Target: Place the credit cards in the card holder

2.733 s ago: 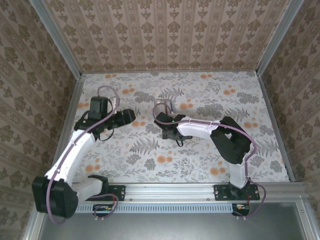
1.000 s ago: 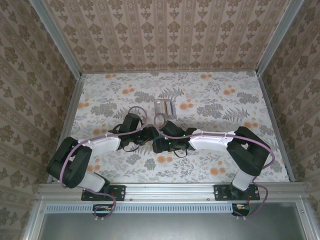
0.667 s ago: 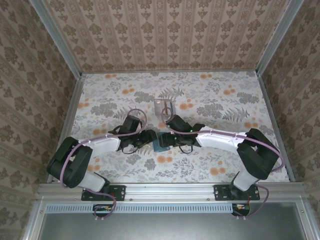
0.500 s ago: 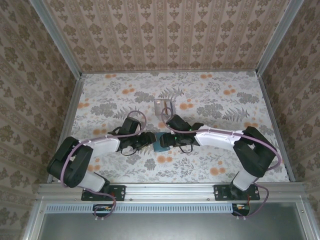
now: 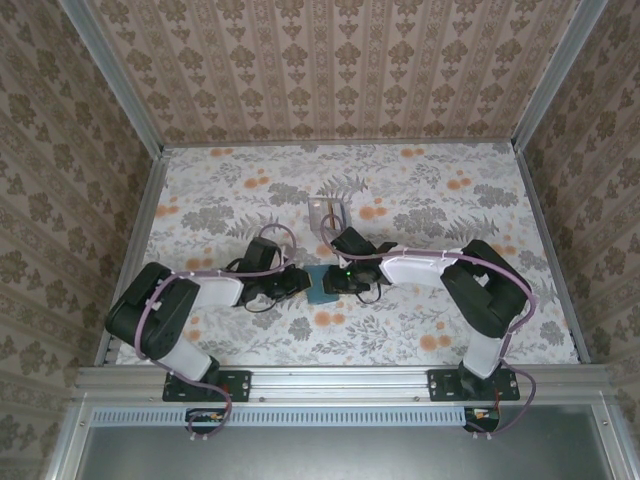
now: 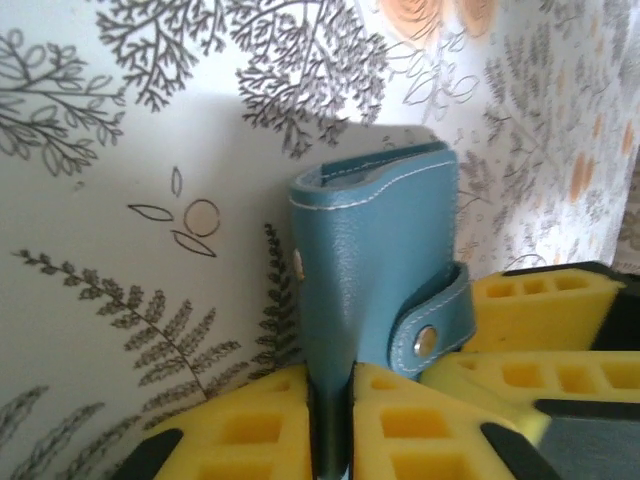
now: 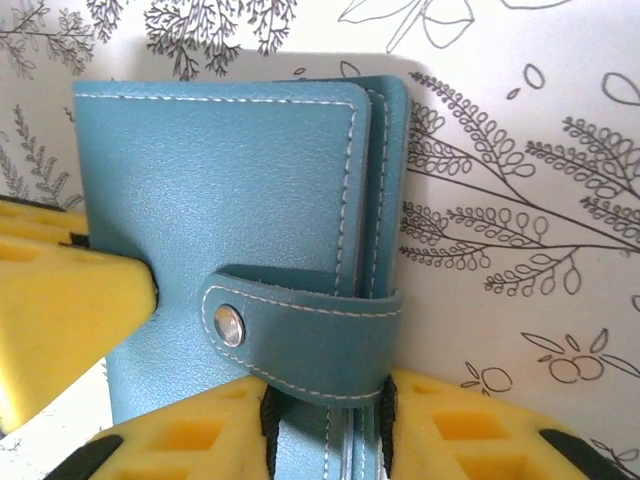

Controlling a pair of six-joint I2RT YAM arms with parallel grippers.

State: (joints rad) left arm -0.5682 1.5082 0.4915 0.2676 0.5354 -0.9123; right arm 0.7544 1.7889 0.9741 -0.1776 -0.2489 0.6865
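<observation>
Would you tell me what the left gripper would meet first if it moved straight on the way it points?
The card holder: the left gripper is shut on its edge. Beyond the holder lies bare floral tablecloth, seemingly free, though depth is unclear.

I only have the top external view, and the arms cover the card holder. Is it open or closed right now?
Observer: Closed. On the right wrist view the strap wraps over the card holder, and its snap is fastened.
Operator: What's the left gripper doing?
Observer: The left gripper has its yellow pads clamped on one edge of the holder, beside the strap.
Operator: And the right one?
Observer: The right gripper is shut on the edge where the strap folds over.
</observation>
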